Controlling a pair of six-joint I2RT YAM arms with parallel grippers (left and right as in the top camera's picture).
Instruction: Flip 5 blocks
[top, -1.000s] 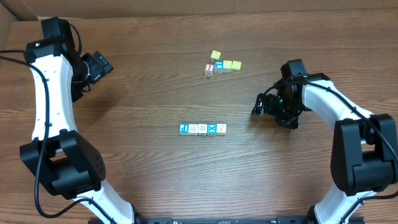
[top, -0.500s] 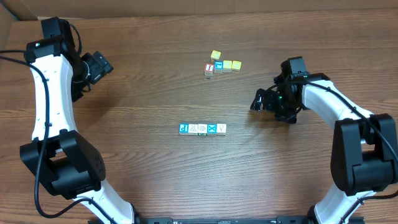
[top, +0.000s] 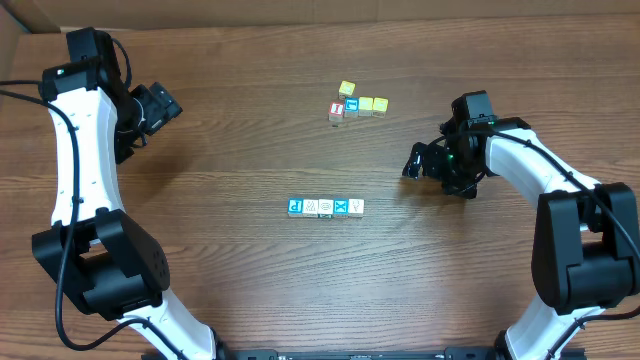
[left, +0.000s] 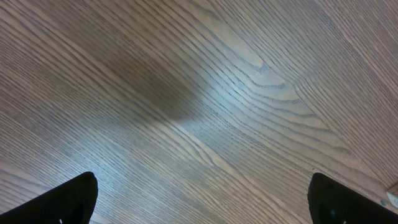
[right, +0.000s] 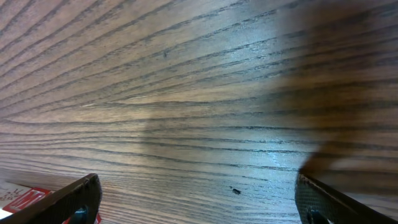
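Observation:
Five small blocks (top: 326, 207) lie in a tight row at the middle of the table, their tops white and blue. My right gripper (top: 412, 163) hovers open to the right of the row and a little farther back, with nothing between its fingers. My left gripper (top: 160, 108) is open at the far left, well away from the row. The left wrist view holds only bare wood between the left gripper's (left: 202, 202) dark fingertips (left: 68, 199). In the right wrist view the right gripper (right: 199, 202) likewise spans bare wood.
A second cluster of cubes (top: 360, 104) sits at the back centre: a red-topped one (top: 337, 110), a blue one and several yellow ones. A red-and-white scrap (right: 22, 199) shows at the bottom left edge of the right wrist view. Cardboard (top: 20, 20) borders the table's back left.
My right gripper has shifted slightly toward the back of the table and then stopped. The left arm and all cubes have stayed put.

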